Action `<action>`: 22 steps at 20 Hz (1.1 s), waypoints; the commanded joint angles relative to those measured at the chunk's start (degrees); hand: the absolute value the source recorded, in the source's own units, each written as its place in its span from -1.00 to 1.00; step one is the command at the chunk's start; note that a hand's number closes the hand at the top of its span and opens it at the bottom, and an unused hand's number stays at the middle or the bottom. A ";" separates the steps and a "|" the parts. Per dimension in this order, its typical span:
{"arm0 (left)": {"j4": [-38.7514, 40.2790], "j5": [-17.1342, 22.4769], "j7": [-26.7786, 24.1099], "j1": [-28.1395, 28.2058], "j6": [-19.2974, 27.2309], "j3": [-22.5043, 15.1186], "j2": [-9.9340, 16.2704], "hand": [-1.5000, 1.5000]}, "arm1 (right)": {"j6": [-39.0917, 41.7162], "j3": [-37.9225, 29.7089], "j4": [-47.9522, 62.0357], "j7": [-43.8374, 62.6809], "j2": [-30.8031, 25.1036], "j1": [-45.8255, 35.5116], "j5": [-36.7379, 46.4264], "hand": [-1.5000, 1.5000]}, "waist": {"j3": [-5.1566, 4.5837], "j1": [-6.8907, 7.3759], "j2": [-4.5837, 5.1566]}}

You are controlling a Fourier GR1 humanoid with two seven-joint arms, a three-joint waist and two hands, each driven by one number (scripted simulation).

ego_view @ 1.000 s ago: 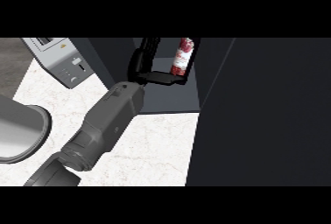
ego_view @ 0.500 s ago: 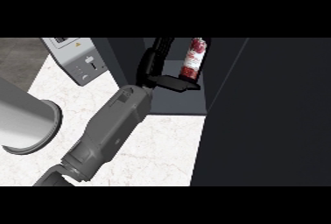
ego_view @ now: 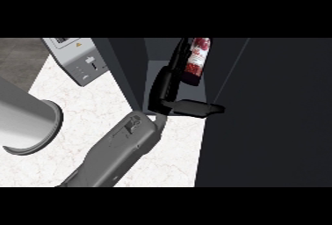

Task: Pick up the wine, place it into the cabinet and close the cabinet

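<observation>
The wine bottle [ego_view: 196, 57], dark with a red and white label, stands upright inside the open dark cabinet [ego_view: 175, 52] at the upper middle of the head view. My left hand [ego_view: 165, 90] is at the bottle's left side. Its fingers run up along the bottle and its thumb [ego_view: 198, 108] reaches across under the bottle's lower part, but the hand is open, letting go of the bottle. The grey forearm [ego_view: 120, 149] comes in from the lower left. The bottle's base is in view above the thumb. My right hand does not show.
A grey box-shaped appliance [ego_view: 77, 61] stands at the upper left on the white marble counter [ego_view: 175, 149]. A large grey cylindrical vessel [ego_view: 26, 121] sits at the left edge. A broad dark cabinet panel [ego_view: 272, 110] fills the right side.
The hand and bottle have shifted to the right in the view and the hand has come down toward the cabinet's front edge. The appliance and grey vessel have also slid right in the view.
</observation>
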 commanded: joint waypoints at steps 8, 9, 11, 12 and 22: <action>-26.67 -2.19 1.89 15.90 20.32 -15.29 -0.66 -1.00 | -3.76 5.11 -3.21 2.02 0.79 -1.90 5.08 -1.00 | -0.07 -1.14 0.34; -30.47 -5.26 2.42 20.78 18.24 -14.04 -0.21 -1.00 | -3.55 1.79 -3.16 3.25 -0.44 -2.15 2.50 -1.00 | -0.05 -0.46 0.23; -31.42 -3.18 1.89 23.83 16.40 -14.10 -0.67 -1.00 | -2.13 0.88 -0.99 2.41 -1.39 -2.83 0.91 -1.00 | -0.05 -0.73 0.50; -35.24 -6.07 2.99 24.30 21.80 -17.52 -0.67 1.00 | -1.86 1.02 -0.86 1.68 -1.27 -1.96 1.22 -1.00 | -0.02 -0.67 0.43; -52.89 -6.50 3.13 41.03 11.39 -20.12 13.69 1.00 | -2.41 5.27 -2.42 0.51 0.55 0.41 2.80 -1.00 | -0.03 -0.76 0.61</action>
